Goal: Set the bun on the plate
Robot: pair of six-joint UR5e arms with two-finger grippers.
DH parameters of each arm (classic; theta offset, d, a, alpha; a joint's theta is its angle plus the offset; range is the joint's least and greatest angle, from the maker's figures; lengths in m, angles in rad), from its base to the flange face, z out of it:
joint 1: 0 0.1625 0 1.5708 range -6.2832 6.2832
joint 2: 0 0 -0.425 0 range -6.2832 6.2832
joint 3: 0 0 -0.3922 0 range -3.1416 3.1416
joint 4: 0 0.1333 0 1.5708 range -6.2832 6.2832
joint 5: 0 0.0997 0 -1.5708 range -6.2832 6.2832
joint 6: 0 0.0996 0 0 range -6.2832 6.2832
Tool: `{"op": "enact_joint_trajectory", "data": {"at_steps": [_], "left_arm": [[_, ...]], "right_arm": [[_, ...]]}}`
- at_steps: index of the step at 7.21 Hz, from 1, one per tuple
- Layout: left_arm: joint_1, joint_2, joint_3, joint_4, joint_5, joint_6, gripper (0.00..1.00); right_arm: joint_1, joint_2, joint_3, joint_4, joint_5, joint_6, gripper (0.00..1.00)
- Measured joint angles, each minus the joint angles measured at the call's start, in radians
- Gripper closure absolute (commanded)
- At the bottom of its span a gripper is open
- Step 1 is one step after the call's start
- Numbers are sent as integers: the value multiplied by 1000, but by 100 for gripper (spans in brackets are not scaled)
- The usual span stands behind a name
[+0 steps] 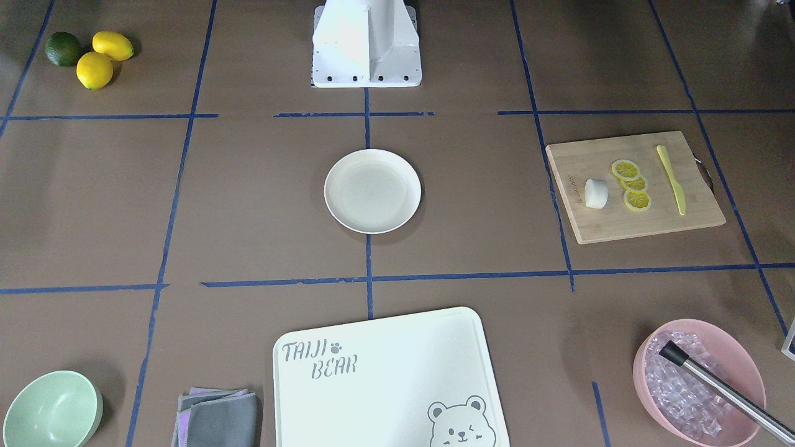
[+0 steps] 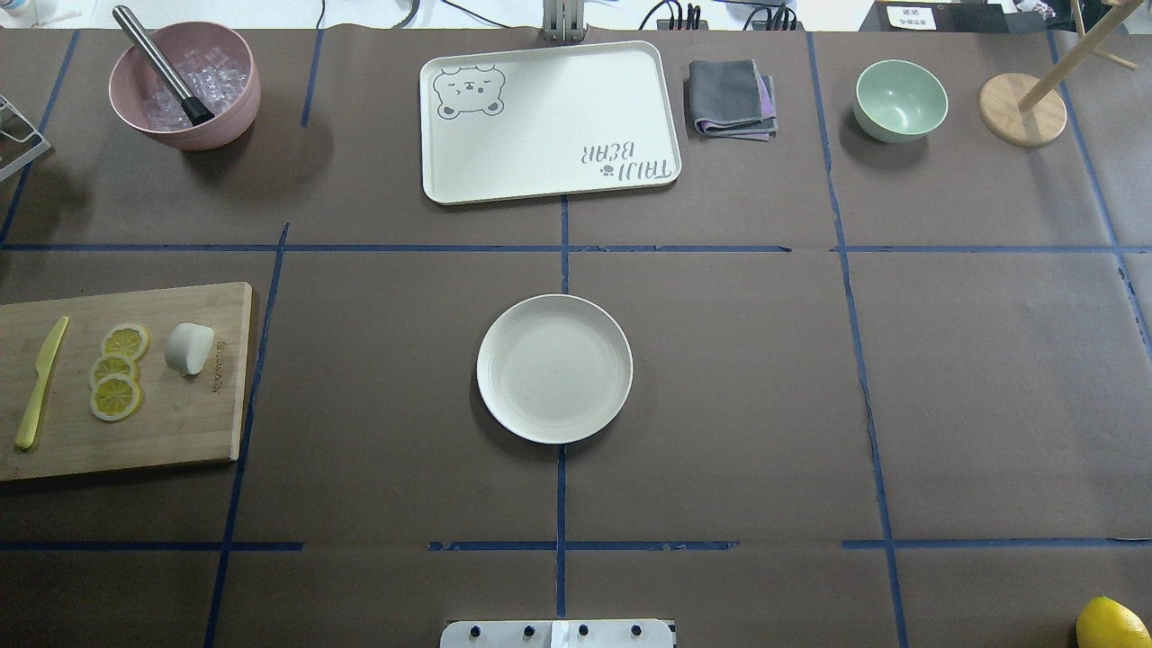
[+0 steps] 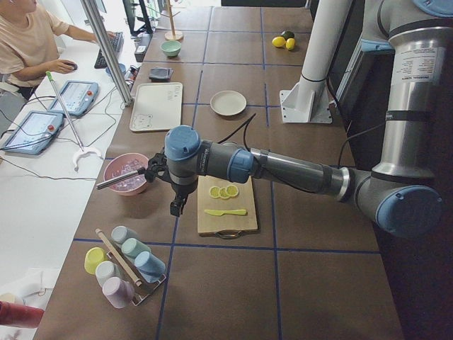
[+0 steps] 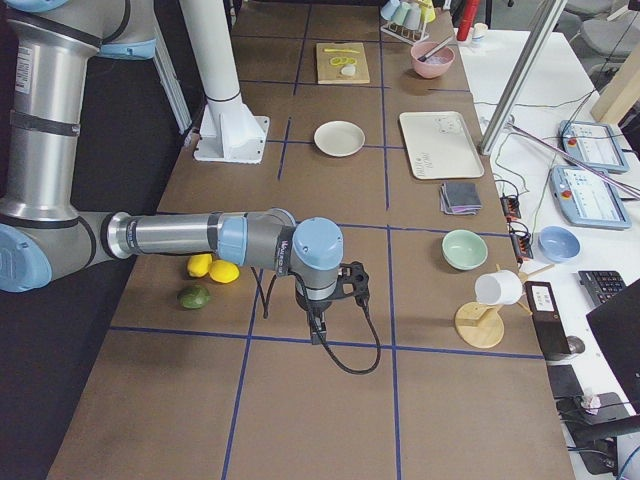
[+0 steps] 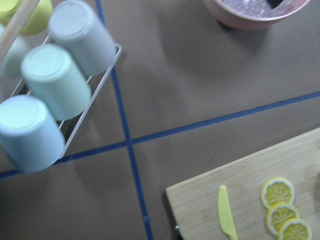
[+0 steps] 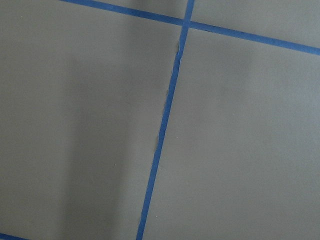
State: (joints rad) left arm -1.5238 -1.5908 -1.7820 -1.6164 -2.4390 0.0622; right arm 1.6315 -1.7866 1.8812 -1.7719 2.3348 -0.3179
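Note:
The small white bun [image 1: 596, 194] [image 2: 189, 348] lies on a wooden cutting board [image 1: 640, 217] [image 2: 171, 423], beside three lemon slices [image 2: 117, 371]. The round cream plate [image 1: 372, 191] [image 2: 554, 369] sits with nothing on it at the table's middle, far from the bun. My left gripper [image 3: 178, 205] hangs above the table next to the board's outer end, seen only in the exterior left view; it is open. My right gripper [image 4: 318, 330] hovers over bare table near the lemons, seen only in the exterior right view; it is open too.
A yellow knife [image 2: 40, 382] lies on the board. A pink bowl of ice [image 2: 184, 85] holds a metal tool. At the far edge are a bear-printed tray [image 2: 549, 121], a folded cloth [image 2: 731, 99] and a green bowl [image 2: 900, 101]. A cup rack [image 5: 50, 85] stands near the left gripper.

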Motion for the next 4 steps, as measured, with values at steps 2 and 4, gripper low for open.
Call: {"op": "enact_joint_trajectory", "data": {"at_steps": [2, 4], "left_arm": [[207, 1, -68, -58, 11, -235, 0], [447, -3, -123, -140, 139, -538, 0]], "right_arm": [[1, 1, 2, 0, 0, 2, 0], [1, 1, 2, 0, 0, 1, 0]]}}
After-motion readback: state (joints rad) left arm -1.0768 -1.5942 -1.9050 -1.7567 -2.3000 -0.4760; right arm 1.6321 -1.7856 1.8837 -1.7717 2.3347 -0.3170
